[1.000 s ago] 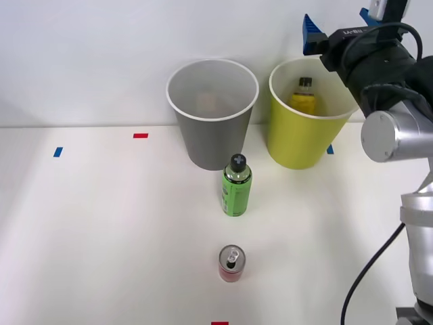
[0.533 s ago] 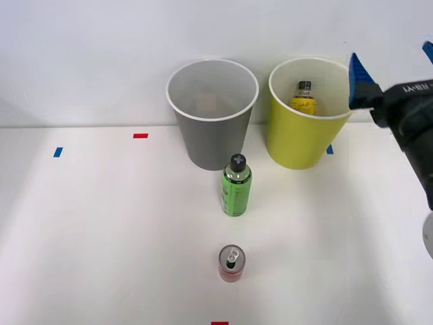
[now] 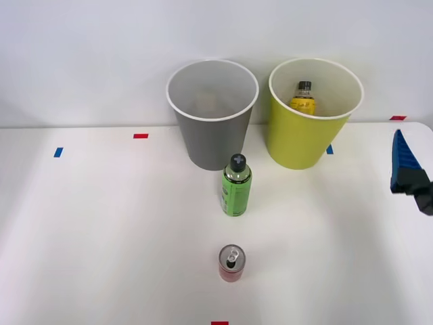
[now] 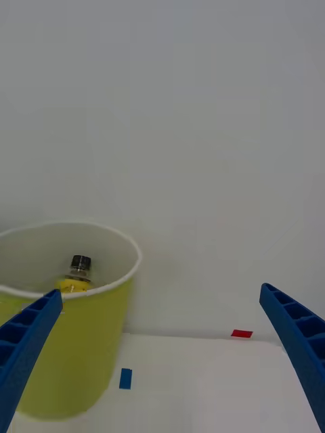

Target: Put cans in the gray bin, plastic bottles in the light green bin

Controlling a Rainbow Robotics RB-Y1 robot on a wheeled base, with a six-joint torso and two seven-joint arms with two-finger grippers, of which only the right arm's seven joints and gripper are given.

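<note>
- The right gripper (image 4: 162, 365) is holding its jaws wide apart, with nothing between its blue ribbed fingers (image 4: 27, 345).
- The light green bin (image 4: 74, 338) is standing upright on the white worktop (image 4: 203, 385), near a pale wall (image 4: 176, 122).
- A yellow bottle (image 4: 79, 277) with a black cap is sitting inside that bin, its top half showing above the near rim.
- A blue tape mark (image 4: 125, 378) is lying on the worktop just beside the bin's base.
- A red tape mark (image 4: 242, 333) is lying farther along, near the wall.

Plain white wall (image 3: 101, 47) behind; white table (image 3: 101, 223) with small red, blue tape marks (image 3: 141, 135); soft even light.
</note>
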